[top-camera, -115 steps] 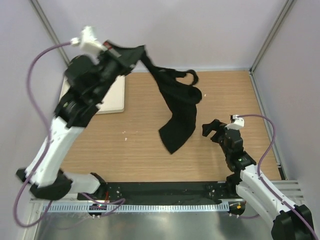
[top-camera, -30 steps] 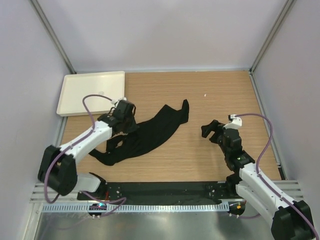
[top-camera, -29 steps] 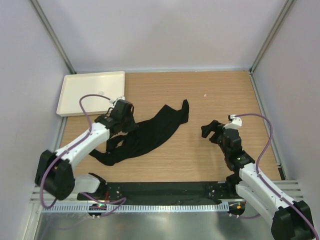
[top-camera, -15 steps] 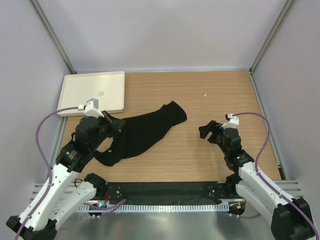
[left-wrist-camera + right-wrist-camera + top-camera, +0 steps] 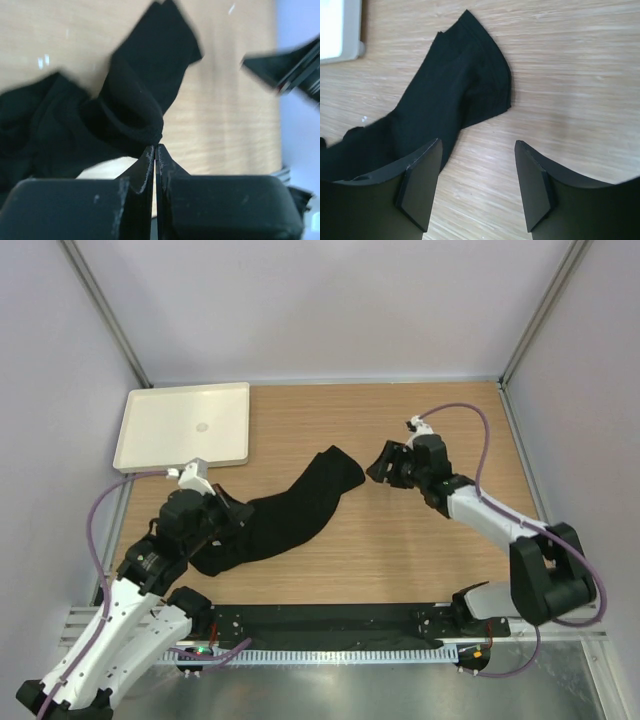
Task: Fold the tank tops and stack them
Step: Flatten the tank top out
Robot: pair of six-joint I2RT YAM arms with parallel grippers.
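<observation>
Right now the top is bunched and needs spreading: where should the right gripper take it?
Pinch the top at its free end, beside the right gripper, coming low from the robot's right. That layered edge lies flat on the table, facing the open jaws, uncovered.

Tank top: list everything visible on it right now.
The tank top is plain black soft fabric, crumpled into a long diagonal strip on the wooden table, bunched at its near-left end, where the shut left gripper pinches a rolled edge. The open right gripper sits just off its far end, not touching.
</observation>
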